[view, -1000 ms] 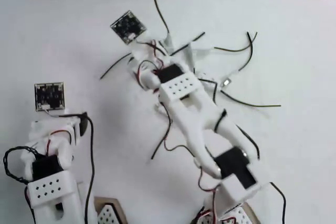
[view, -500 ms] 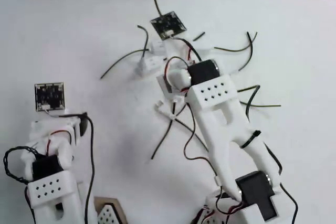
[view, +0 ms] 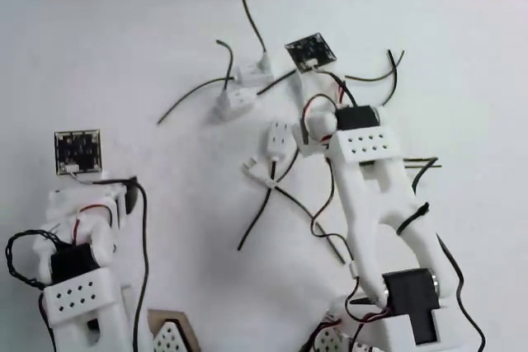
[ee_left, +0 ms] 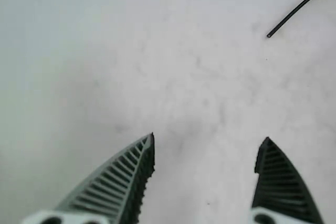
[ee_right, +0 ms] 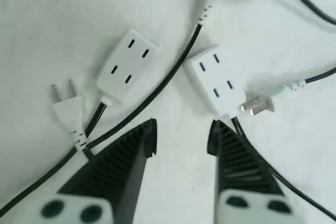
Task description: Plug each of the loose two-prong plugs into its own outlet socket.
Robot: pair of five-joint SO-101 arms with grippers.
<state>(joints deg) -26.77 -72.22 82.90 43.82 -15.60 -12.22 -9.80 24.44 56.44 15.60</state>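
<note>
The right gripper [ee_right: 181,132] hangs over the far middle of the white bench [view: 107,47], its jaws open and holding nothing. Just ahead of the jaws lie 2 white outlet sockets among black cords [ee_right: 157,85]: the first socket [ee_right: 127,65] and the second socket [ee_right: 215,80], neither with a plug in it. A loose flat-prong plug [ee_right: 65,107] lies near the first socket. A flat-prong plug [ee_right: 257,106] lies just beside the second socket. The left gripper [ee_left: 208,142] is at the near left over bare bench, jaws open and empty, with a black cord end [ee_left: 296,11] well apart from it.
</note>
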